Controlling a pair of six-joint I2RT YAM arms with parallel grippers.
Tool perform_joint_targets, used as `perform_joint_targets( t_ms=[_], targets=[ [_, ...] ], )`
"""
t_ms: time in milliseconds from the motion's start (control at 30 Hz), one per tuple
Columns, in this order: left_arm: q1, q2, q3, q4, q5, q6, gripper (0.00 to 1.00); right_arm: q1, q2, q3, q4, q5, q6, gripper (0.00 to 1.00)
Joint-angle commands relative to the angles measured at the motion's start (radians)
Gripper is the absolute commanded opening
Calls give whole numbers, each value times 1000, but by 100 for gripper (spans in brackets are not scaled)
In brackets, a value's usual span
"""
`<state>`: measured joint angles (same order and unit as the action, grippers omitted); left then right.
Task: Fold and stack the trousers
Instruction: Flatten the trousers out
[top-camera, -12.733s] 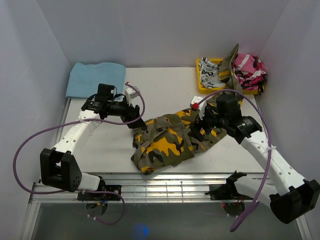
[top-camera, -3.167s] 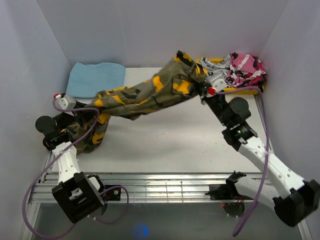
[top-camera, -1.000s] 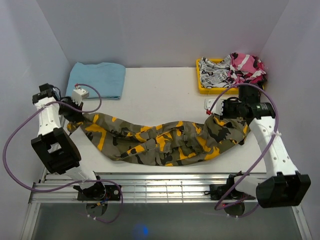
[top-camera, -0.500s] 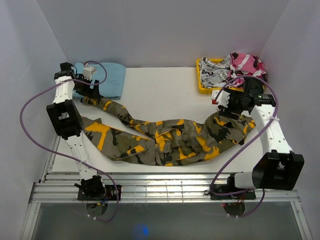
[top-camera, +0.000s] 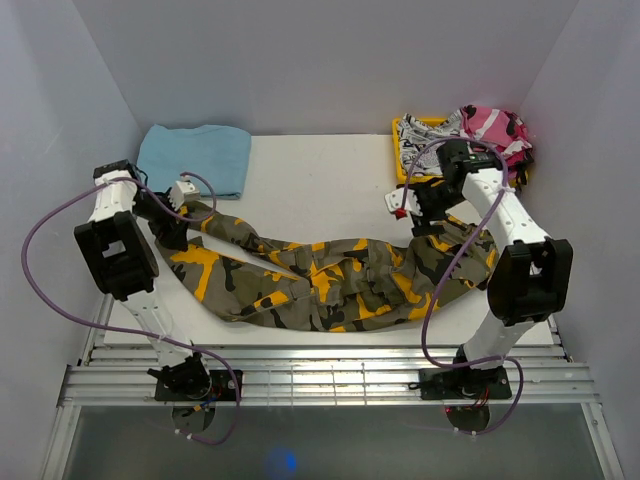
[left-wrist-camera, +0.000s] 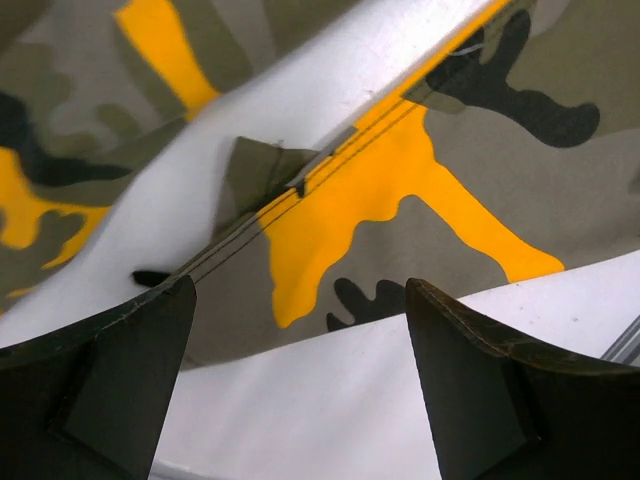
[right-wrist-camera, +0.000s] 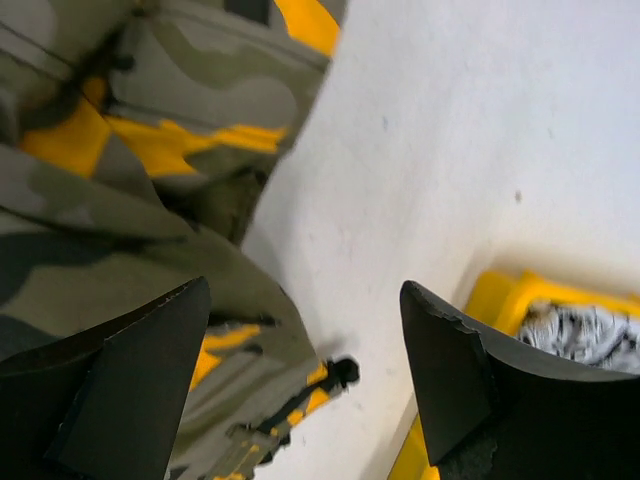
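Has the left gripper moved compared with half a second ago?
Yes. The left gripper has come away from the blue cloth, toward the near edge of the table, and is now over the trousers.

No legible text, labels or numbers

White table (top-camera: 320, 180): olive-orange-black camouflage trousers (top-camera: 330, 285) spread along near edge; folded light-blue cloth (top-camera: 195, 158), far-left corner; yellow plastic tray (top-camera: 399, 160), far-right corner.

Blue cloth (top-camera: 193, 157) far left; yellow tray (top-camera: 403, 168) far right, holding printed (top-camera: 425, 145) and pink (top-camera: 496, 131) garments.
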<state>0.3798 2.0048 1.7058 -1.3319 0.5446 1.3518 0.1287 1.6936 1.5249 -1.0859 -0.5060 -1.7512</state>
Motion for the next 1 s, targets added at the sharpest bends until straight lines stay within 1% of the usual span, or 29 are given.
perform_joint_targets(
  t_ms=[0,133,167,267,367,533,567,633,667,733,767,800,833,867,900,933,967],
  targets=[
    [-9,20,-51,-66,-21,133,96,86,3,12,-109,-13,-53,82],
    [-18,35,-77,-69,-23,145,96,146,14,-57,-135,84,-135,82],
    [-21,37,-81,-70,-23,147,96,158,15,-66,-144,128,-172,81],
    [-28,38,-104,-56,-20,158,96,164,11,-103,-161,204,-237,80],
    [-47,38,-141,-21,-32,159,96,170,3,-137,-157,260,-280,79],
    [-68,48,-178,56,-25,139,96,204,8,-166,-120,307,-321,75],
    [-76,49,-182,74,-23,135,96,212,11,-175,-103,313,-324,70],
    [-84,55,-195,109,-20,129,94,230,17,-200,-56,333,-326,56],
    [-90,67,-198,117,-24,129,89,235,21,-201,-46,340,-324,40],
    [-93,80,-204,120,-46,125,83,242,41,-181,12,354,-265,22],
    [-93,86,-213,125,-54,118,79,241,50,-164,29,362,-245,8],
    [-94,92,-218,144,-61,110,70,241,64,-117,53,369,-210,8],
    [-93,91,-227,161,-83,99,62,236,70,-85,75,380,-127,8],
    [-94,89,-241,181,-93,60,51,232,78,-45,92,382,-88,8],
    [-93,89,-244,212,-106,40,30,223,81,-1,81,377,-56,8],
    [-90,92,-241,220,-126,17,20,204,72,67,80,367,-9,8],
    [-78,94,-236,226,-130,-5,12,193,55,89,90,362,14,8]
  ],
)
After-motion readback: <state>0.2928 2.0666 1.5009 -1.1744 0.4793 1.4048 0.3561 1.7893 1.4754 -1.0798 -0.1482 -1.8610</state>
